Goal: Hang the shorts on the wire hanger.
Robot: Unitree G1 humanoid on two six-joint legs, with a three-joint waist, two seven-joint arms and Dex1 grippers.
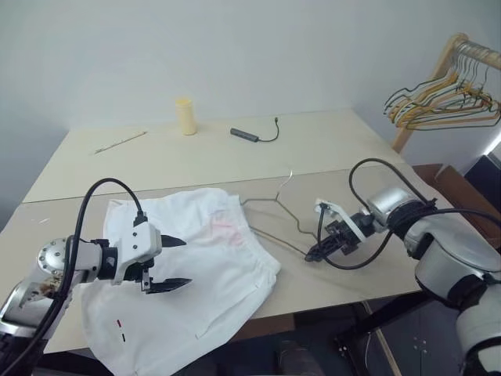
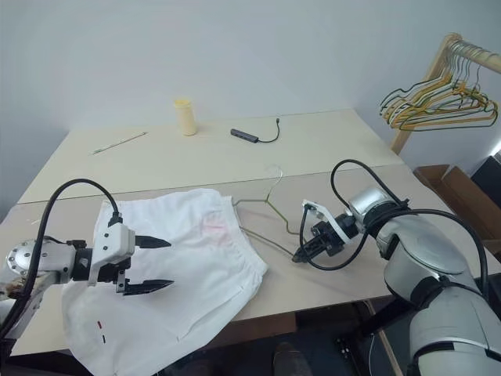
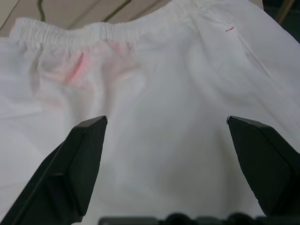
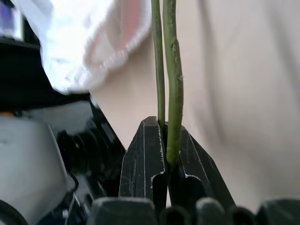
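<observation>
White cloth shorts (image 1: 188,270) with a gathered elastic waistband and faint pink print lie flat on the pale beige counter (image 1: 329,149), near its front edge; one hem hangs slightly over it. 2 tiny dashes, 1 red and 1 dark, sit near the lower hem.

Thin grey-olive wire hanger (image 1: 275,210) lies on the counter just beside the shorts, on the waistband side, hook pointing toward the far edge. One corner of its triangle reaches the waistband; whether it is tucked under the cloth, cannot tell.

Right hand (image 1: 317,252) is clamped on the hanger's outer corner; the wrist view shows 2 runs of wire pinched between its closed fingers (image 4: 145,154). Likely held there so the frame can be steered into the shorts.

Left hand (image 1: 167,264) hovers above the shorts' middle, fingers spread wide, nothing between them. Probably poised to pin or lift the cloth.

Farther out: pale yellow cylindrical cup (image 1: 185,116), contents not visible; dark slim bar with a cable (image 1: 245,135); thin stick (image 1: 120,141). Beyond the counter, a wooden rack (image 1: 438,74) carries a bunch of yellow, green and dark hangers (image 1: 446,100).
</observation>
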